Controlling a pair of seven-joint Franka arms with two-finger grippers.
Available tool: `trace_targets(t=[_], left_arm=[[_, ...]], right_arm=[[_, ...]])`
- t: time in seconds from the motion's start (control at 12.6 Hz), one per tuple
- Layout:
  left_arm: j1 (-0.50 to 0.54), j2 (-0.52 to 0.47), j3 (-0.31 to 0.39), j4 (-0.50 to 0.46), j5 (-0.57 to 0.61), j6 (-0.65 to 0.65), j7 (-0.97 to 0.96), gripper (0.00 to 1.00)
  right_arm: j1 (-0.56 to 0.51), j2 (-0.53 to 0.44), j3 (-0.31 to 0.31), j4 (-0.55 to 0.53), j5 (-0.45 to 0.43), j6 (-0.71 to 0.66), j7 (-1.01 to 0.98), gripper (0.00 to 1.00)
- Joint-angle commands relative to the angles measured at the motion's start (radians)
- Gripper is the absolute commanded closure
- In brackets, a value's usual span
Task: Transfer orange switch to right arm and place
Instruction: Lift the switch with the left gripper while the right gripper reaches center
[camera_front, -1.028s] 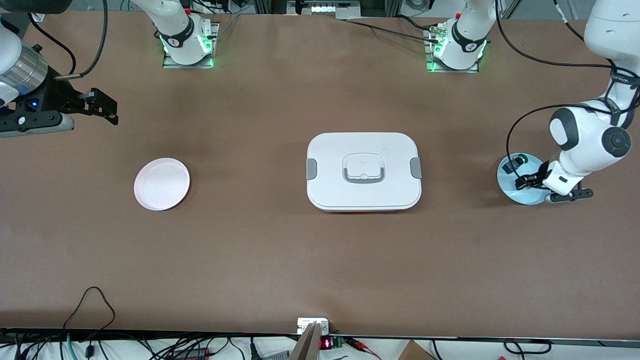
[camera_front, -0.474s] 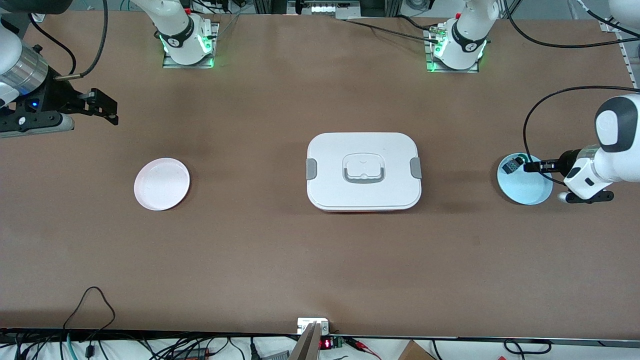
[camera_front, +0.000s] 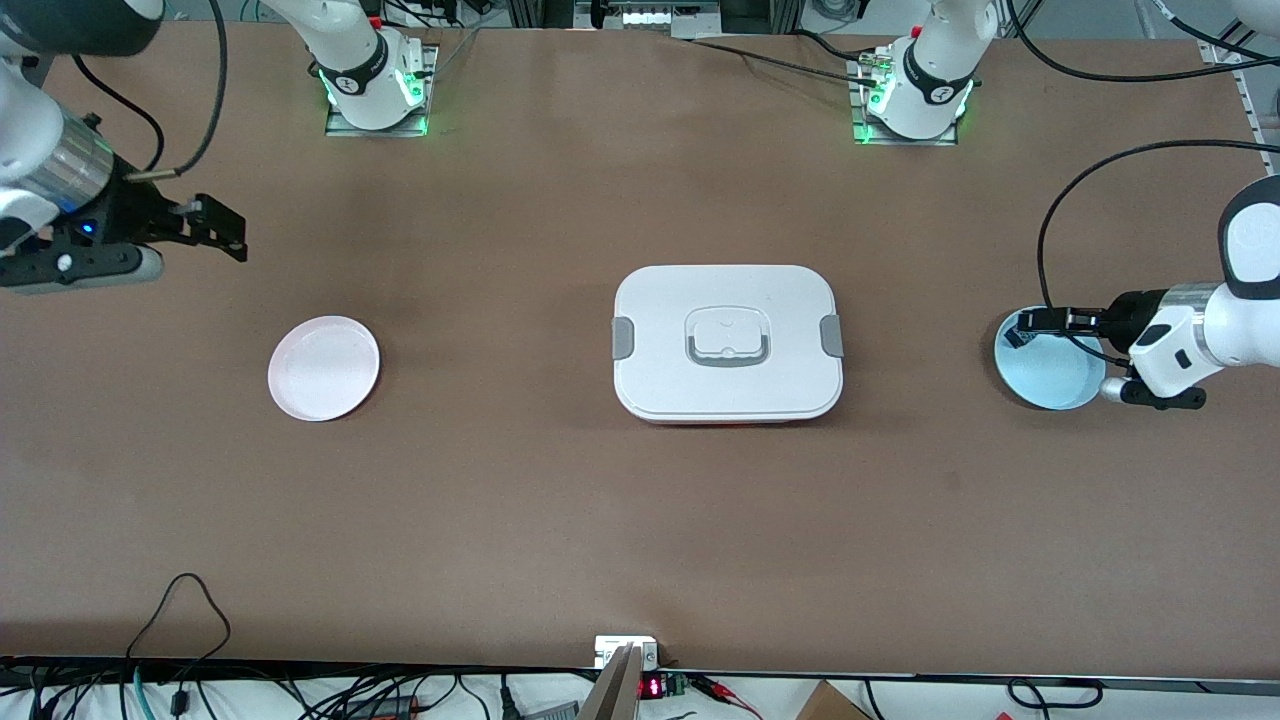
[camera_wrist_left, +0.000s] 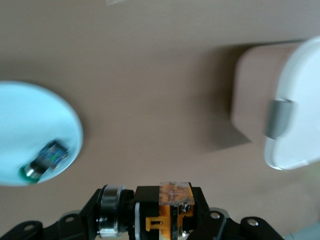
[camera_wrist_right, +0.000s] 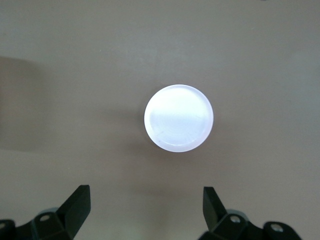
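My left gripper (camera_front: 1036, 320) is shut on the orange switch (camera_wrist_left: 169, 201), a stubby black part with an orange band and a silver collar. It holds the switch in the air over the rim of the light blue plate (camera_front: 1052, 378). A small black switch with a green part (camera_wrist_left: 46, 161) lies on that plate (camera_wrist_left: 30, 125). My right gripper (camera_front: 222, 232) is open and empty, in the air over bare table at the right arm's end. Its wrist view shows its fingertips (camera_wrist_right: 80, 200) spread wide above the pale pink plate (camera_wrist_right: 178, 118).
A white lidded box with grey clips and a handle (camera_front: 727, 342) stands at the table's middle, also in the left wrist view (camera_wrist_left: 295, 110). The pale pink plate (camera_front: 323, 367) lies toward the right arm's end. Cables run along the table's front edge.
My left gripper has lifted off the blue plate with the orange switch and moved toward the white box. The left arm's elbow swung outward. The right gripper shifted slightly.
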Motion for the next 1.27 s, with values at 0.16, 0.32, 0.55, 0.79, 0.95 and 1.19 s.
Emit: trace_targets(t=[0.16,0.32,0.55,0.79,0.95,1.19], left_arm=[[0.021,0.047,-0.006,0.029,-0.381,-0.064,0.361,0.76],[0.010,0.085,-0.006,0.024,-0.600,-0.062,0.576,0.76],[-0.009,0.088,-0.062,0.021,-0.742,-0.053,0.773,0.81],[-0.012,0.089,-0.163,0.015,-0.850,0.032,1.023,0.83],[-0.019,0.093,-0.220,0.013,-0.926,0.121,1.202,0.84],[-0.135,0.122,-0.239,-0.011,-1.128,0.264,1.489,0.84]], right_arm=[[0.006,0.072,0.013,0.019,0.023,0.001,0.003,0.00],[0.032,0.098,0.013,0.024,0.026,0.002,0.004,0.00],[0.037,0.102,0.014,0.022,0.145,-0.050,-0.022,0.00],[0.035,0.145,0.013,0.017,0.419,-0.085,-0.028,0.00],[0.034,0.189,0.011,0.013,0.664,-0.097,-0.023,0.00],[0.047,0.245,0.014,-0.004,0.956,-0.096,-0.022,0.00]])
